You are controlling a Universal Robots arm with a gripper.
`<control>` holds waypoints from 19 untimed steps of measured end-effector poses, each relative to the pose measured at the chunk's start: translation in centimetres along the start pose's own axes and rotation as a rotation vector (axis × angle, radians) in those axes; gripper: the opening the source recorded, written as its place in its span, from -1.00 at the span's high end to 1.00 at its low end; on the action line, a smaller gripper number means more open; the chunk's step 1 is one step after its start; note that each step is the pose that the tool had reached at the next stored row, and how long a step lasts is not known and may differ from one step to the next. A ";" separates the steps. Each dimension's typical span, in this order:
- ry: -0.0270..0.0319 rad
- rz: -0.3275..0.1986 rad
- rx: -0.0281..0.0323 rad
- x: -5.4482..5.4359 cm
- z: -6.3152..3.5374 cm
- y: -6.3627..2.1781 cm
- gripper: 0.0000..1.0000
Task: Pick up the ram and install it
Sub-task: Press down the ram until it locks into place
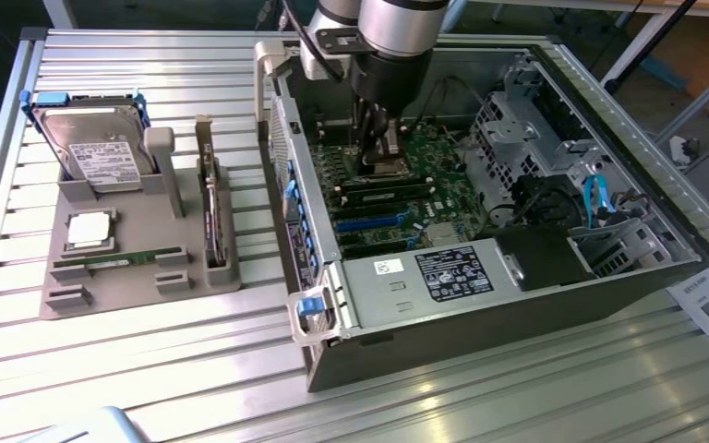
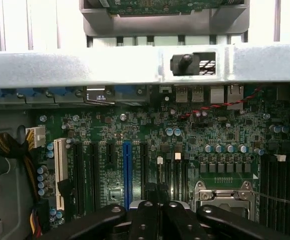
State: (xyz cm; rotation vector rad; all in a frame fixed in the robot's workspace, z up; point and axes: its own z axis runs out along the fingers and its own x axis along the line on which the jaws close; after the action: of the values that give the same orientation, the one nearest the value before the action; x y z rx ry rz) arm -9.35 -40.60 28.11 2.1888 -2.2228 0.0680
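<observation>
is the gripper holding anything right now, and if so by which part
Nothing is held. The gripper is shut and empty over the motherboard inside the case, while the ram lies in its grey holder outside.

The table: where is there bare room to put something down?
The slatted table is bare in front of the grey parts holder, over to the computer case. The holder is crowded with the hard drive, processor chip and ram. Inside the case it is packed.
</observation>
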 end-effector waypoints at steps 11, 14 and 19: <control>0.0002 0.000 -0.0001 0.0 0.04 -2.85 0.80; 0.0002 0.000 -0.0001 -0.1 0.06 -3.49 0.80; 0.0003 0.000 -0.0001 -0.1 0.07 -4.42 0.80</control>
State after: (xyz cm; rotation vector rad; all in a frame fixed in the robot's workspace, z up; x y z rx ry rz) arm -4.93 -40.60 28.11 2.1887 -2.2226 0.0683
